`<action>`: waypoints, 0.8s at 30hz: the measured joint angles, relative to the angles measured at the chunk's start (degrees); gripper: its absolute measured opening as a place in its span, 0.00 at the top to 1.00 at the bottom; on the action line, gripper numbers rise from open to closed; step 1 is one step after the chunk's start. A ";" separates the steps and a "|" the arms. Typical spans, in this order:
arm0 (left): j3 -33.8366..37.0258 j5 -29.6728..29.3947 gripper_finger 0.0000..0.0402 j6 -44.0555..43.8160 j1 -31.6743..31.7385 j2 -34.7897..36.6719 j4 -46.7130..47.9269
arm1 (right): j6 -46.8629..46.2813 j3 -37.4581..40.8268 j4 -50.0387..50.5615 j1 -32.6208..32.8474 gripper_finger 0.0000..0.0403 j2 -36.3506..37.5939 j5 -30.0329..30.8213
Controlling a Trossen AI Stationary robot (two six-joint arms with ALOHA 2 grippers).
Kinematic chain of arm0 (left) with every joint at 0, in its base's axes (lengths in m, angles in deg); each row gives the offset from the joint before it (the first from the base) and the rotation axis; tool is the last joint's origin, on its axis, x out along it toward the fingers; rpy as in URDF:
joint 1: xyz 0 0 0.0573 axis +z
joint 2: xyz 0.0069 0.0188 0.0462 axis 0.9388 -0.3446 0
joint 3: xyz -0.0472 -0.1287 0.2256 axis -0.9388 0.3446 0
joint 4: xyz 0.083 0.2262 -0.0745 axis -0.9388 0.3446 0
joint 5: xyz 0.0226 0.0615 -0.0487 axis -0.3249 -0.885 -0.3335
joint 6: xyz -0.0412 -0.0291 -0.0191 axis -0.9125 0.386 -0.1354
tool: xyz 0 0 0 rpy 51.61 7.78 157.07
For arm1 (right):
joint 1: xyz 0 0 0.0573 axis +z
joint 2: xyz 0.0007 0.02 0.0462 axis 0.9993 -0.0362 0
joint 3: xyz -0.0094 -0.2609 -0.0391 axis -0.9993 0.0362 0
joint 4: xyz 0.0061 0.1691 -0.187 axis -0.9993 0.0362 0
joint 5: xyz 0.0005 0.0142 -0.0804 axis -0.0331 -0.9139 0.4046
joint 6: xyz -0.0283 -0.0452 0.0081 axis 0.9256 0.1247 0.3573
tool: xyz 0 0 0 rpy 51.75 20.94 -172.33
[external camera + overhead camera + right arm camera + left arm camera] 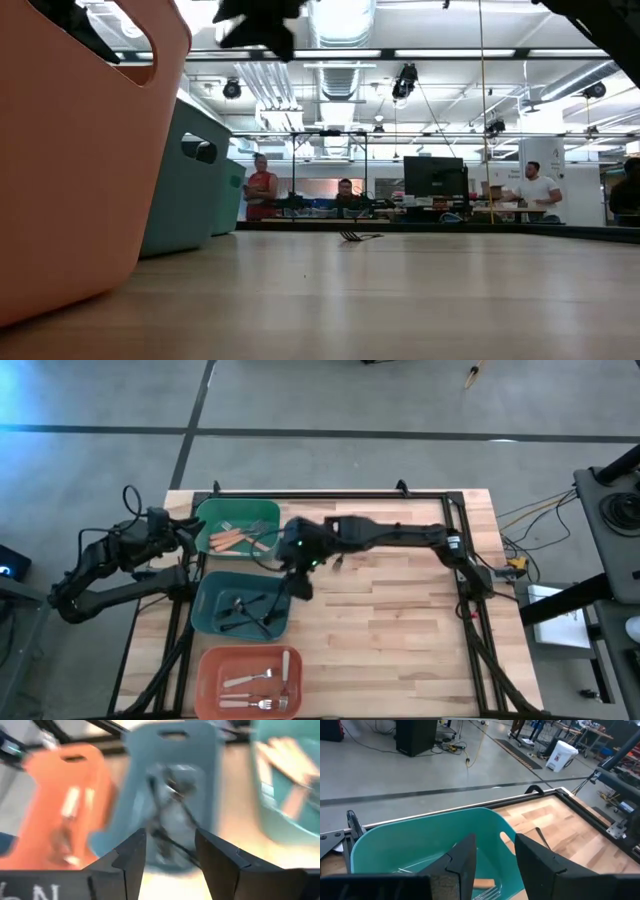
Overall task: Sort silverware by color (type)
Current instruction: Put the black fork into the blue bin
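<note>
Three bins stand in a row at the table's left. The green bin [235, 527] holds orange-handled forks [232, 540], the teal bin [242, 605] holds black forks [245, 610], and the salmon bin [250, 680] holds white-handled forks [262, 678]. One fork [358, 236] lies flat on the bare wood farther back. My right gripper [170, 840] hangs open above the teal bin's right rim [300, 586], with nothing between its fingers. My left gripper [495, 845] stands open and empty at the green bin's left side [190, 532].
A black frame [330, 496] runs along the table's far edge and down both sides. Bare wood [400, 620] fills the table's right half. In the low view, people stand in the room behind the table.
</note>
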 joint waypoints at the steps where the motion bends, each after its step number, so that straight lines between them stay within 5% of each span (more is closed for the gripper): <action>1: 0.02 -0.01 0.70 0.00 0.00 -0.08 0.06 | 1.19 -1.45 3.75 -0.43 0.61 0.24 1.73; 10: 0.02 -1.56 0.70 1.29 0.00 -0.05 0.46 | 0.56 -1.74 26.91 -7.99 0.64 0.50 6.08; 15: 0.02 -5.47 0.70 1.49 0.00 0.30 2.51 | -1.66 6.48 25.08 -11.57 0.64 0.39 -2.23; 24: 0.04 -6.22 0.70 1.41 0.00 2.11 4.99 | -12.16 22.54 13.79 -13.94 0.62 0.32 -2.09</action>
